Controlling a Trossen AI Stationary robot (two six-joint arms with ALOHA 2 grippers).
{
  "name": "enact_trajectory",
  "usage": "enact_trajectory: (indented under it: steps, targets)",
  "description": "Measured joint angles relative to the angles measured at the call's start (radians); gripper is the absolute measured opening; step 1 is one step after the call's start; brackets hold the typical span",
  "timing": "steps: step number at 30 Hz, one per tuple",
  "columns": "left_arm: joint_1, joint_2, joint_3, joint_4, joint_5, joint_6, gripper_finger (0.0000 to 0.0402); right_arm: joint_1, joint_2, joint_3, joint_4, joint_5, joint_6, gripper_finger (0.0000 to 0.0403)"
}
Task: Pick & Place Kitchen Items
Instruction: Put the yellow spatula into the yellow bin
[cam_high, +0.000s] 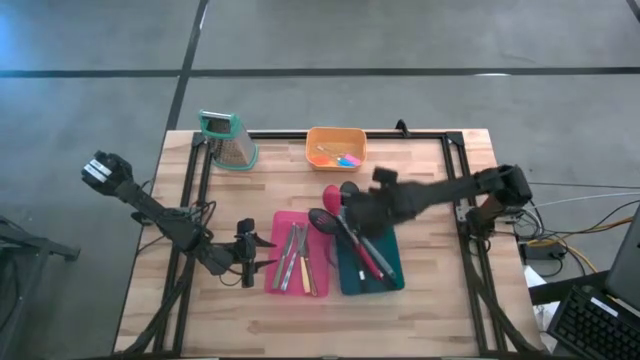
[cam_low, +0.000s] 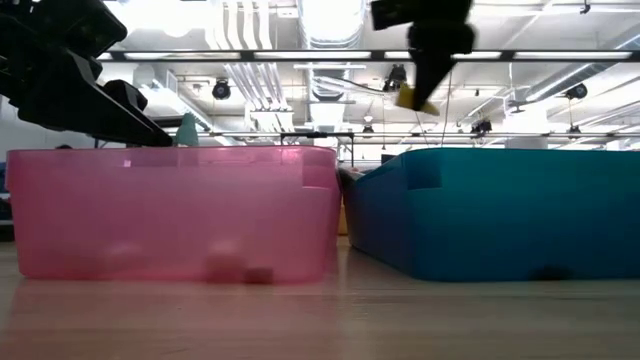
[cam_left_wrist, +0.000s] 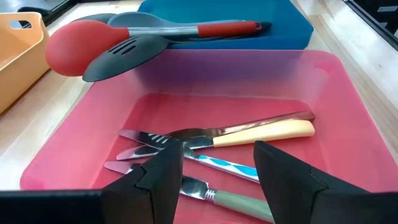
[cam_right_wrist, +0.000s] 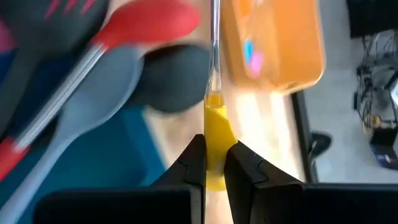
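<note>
we see the right gripper (cam_right_wrist: 214, 163) clamped on a yellow-headed utensil (cam_right_wrist: 216, 134) with a thin metal shaft, held above the teal bin (cam_high: 350, 275); our left gripper (cam_left_wrist: 214, 177) gapes empty over the pink bin's (cam_left_wrist: 348, 149) knives (cam_left_wrist: 249, 134)
</note>
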Motion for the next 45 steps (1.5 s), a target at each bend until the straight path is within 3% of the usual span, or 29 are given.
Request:
enact_trajectory:
  steps: [5, 11, 18, 30, 34, 45]
  targets:
    - [0.000, 0.000, 0.000, -0.003, 0.000, 0.000, 0.0202, -0.160, -0.031, 0.005, 0.170, -0.020, -0.205, 0.0022]
    - [0.000, 0.000, 0.000, -0.010, 0.000, 0.000, 0.0202, -0.336, -0.026, 0.005, 0.368, -0.159, -0.388, 0.0022]
    - [0.000, 0.000, 0.000, -0.010, 0.000, 0.000, 0.0202, -0.487, 0.023, 0.005, 0.485, -0.277, -0.523, 0.0022]
    - [0.000, 0.000, 0.000, -0.010, 0.000, 0.000, 0.0202, -0.621, 0.135, 0.022, 0.492, -0.323, -0.687, 0.0022]
    - [0.000, 0.000, 0.000, -0.010, 0.000, 0.000, 0.0202, -0.662, 0.193, 0.064, 0.488, -0.415, -0.688, 0.0022]
    - [0.000, 0.000, 0.000, -0.010, 0.000, 0.000, 0.0202, -0.671, 0.449, 0.362, 0.276, -0.442, -0.672, 0.0022]
